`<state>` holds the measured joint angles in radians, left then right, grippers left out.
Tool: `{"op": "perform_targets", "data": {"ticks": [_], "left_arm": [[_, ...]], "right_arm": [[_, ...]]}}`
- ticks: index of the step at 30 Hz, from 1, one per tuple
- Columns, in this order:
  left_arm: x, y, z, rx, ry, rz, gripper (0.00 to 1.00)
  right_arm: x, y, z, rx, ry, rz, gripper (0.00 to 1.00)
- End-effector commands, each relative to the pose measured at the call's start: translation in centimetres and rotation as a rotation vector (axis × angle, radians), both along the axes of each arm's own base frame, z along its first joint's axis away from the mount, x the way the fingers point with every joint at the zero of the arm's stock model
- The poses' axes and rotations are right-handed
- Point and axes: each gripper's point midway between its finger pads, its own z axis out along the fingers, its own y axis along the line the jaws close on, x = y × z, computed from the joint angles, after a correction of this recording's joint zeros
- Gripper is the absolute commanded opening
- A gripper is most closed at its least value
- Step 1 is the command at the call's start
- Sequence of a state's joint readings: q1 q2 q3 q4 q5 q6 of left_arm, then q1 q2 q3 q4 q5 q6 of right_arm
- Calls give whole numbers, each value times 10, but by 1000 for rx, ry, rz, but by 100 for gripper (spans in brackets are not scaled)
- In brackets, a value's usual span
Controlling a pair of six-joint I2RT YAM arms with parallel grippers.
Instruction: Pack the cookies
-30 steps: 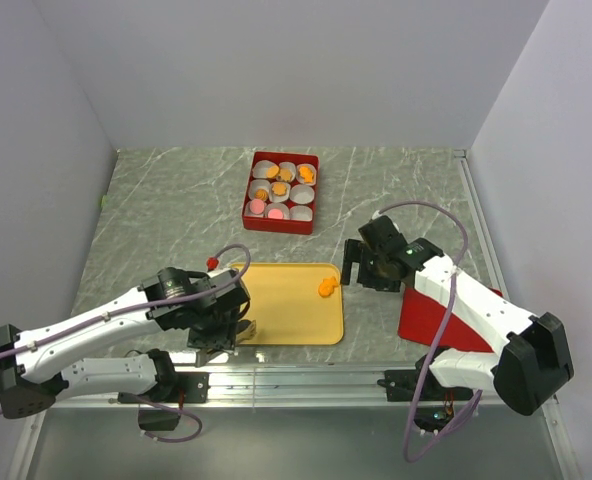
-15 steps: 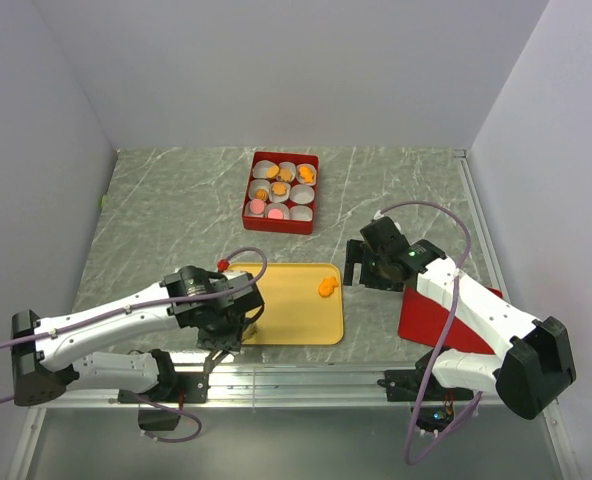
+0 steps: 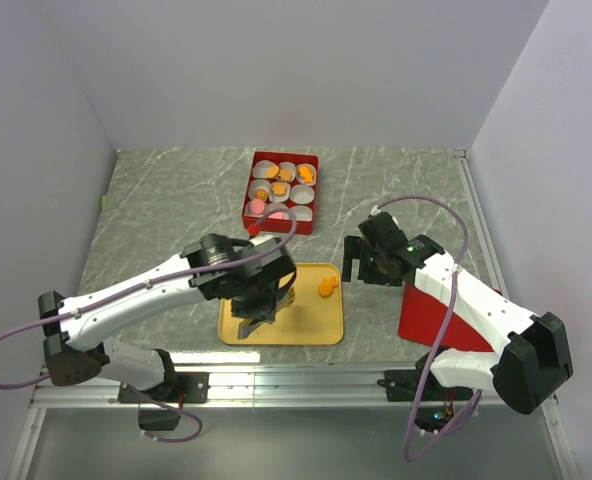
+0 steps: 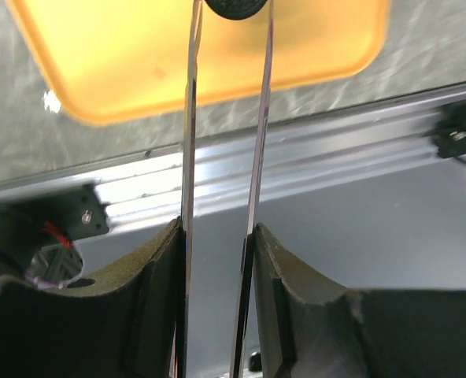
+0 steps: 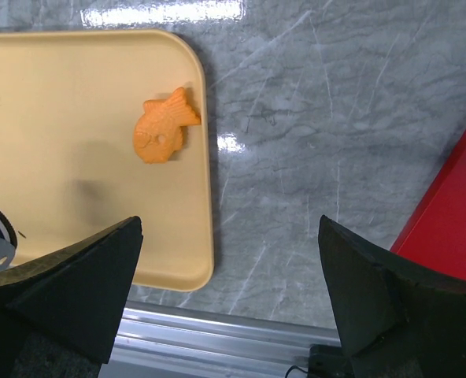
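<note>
Rail (image 4: 312,150) of bare aluminium runs along the near table edge.

Left gripper (image 4: 230,9): jaws drawn in to a narrow gap. Its long thin blades (image 4: 190,118) nip a black round cookie (image 4: 237,6) by the rim at their very tips, above the near part of the yellow tray (image 4: 138,55). The cookie is cut off by the frame edge, but it is well clear of the tray surface.

Fish-shaped orange cookie (image 5: 162,130) lies flat on the tray, just inside its right edge, touching nothing else.

Right gripper (image 5: 227,236): jaws spread wide, holding nothing. It hangs over the marble table (image 5: 319,118) just right of the tray, near the fish. Red lid (image 5: 453,228) lies on the table to its right.

Far side: red box (image 3: 276,225) with nine white paper cups (image 3: 302,192) in a three-by-three grid. Several cups hold cookies (image 3: 279,188), orange and tan, with pink in the near-left cup. A few cups look empty.

Handling (judgement): the pieces look very light, rigid and brittle, probably crumbly at the edges, with dry surfaces that are not slippery.
- Rounds: pinch across the diameter at the rim, with light pressure only.
- Fish: take it across the broad body, not the tail, which looks likeliest to snap.
- Release low inside a cup. The paper walls look flimsy and could tip if nudged.

Writing: no brand, label or text is legible in any view.
</note>
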<state>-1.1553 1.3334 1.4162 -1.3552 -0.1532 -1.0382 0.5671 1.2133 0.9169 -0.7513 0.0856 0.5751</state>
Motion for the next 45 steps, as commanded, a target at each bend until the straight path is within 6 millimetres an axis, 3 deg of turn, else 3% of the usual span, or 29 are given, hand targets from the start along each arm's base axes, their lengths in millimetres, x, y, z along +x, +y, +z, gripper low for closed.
{"op": "perform_targets", "data": {"ticks": [1,7,13,18,24,32,38,45], "left_arm": [[20,-13,14,20,-68,-48,40],[56,-37,16,81,-132,-101,39],[106,-50,25,85,-204,-101,38],[159,-51,46,29,-270,-28,38],[212,-52,56,-11,-320,23,39],[275,-48,49,-30,-345,70,39],[303,-49,39,-61,-340,89,40],[316,-59,22,-91,-322,96,41]], "right_arm": [[12,4,17,3,-59,9,100],[16,-2,22,-10,-75,-8,100],[19,-6,24,-18,-83,-21,100],[23,-10,25,-23,-83,-36,100],[28,-11,26,-27,-80,-33,100],[39,-7,43,-25,-93,-10,100],[46,-3,45,-27,-88,5,100],[55,1,43,-27,-79,22,100]]}}
